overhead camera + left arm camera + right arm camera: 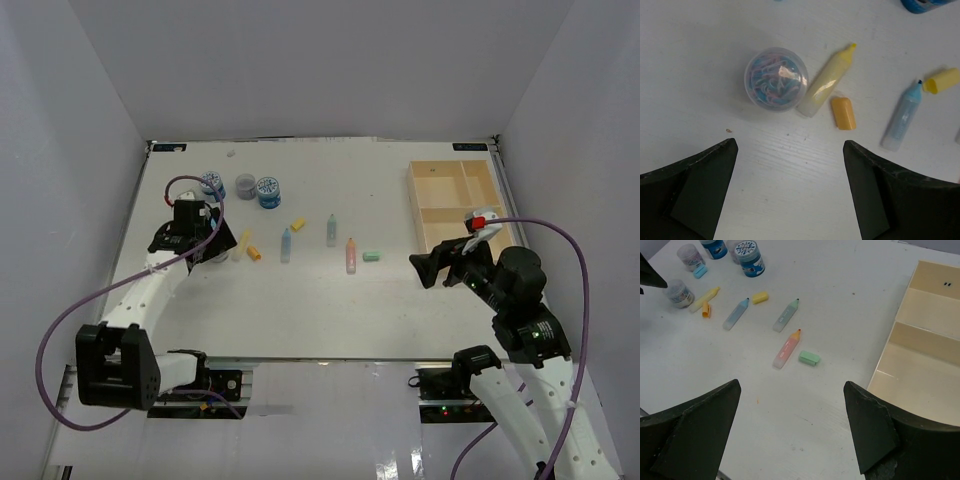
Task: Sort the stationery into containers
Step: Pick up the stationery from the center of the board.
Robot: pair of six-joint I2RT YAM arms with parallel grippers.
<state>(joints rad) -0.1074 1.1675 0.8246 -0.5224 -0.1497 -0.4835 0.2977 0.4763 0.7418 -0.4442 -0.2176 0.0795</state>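
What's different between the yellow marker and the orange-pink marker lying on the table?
The yellow marker lies beside a clear tub of paper clips, touching it or nearly so; the orange-pink marker lies alone nearer the wooden tray. The yellow marker's loose cap is orange-yellow; the cap beside the orange-pink marker is green. Both markers are uncapped, lying flat, tips pointing the same way.

you're looking at a flat white rectangular tabletop (300, 310) closed in by plain pale grey wall panels (330, 60) on the left, back and right, evenly lit, with glossy flooring (340, 430) below.
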